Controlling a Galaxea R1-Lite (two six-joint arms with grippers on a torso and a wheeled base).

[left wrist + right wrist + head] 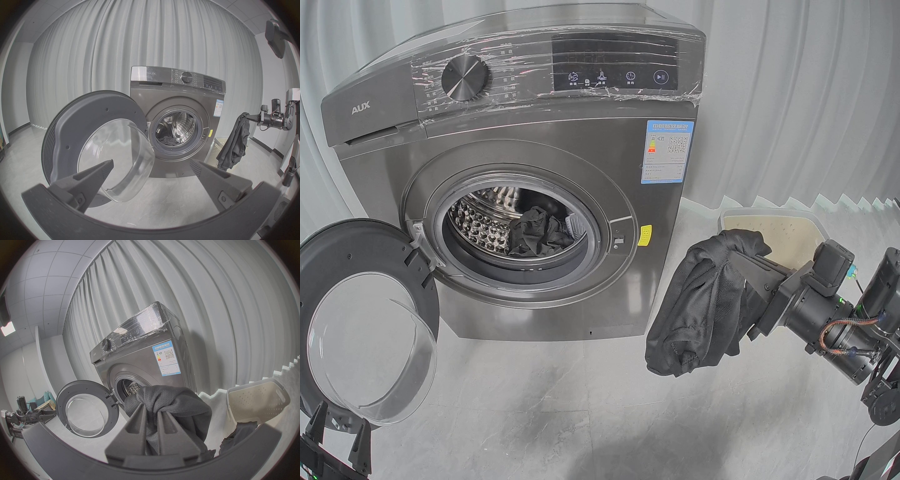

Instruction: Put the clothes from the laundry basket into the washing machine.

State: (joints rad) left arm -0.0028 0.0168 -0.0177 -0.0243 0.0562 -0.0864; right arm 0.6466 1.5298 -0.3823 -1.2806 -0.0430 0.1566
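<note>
Between the closed fingers of the right tool, a limp black fabric garment is held aloft, right of the grey metal washing machine and before the cream perforated laundry basket. The left tool is spread wide.

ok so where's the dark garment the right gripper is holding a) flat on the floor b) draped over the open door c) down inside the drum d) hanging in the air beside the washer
D: the right gripper is shut on the dark garment, which hangs off the floor to the side of the washing machine, near the laundry basket.
</note>
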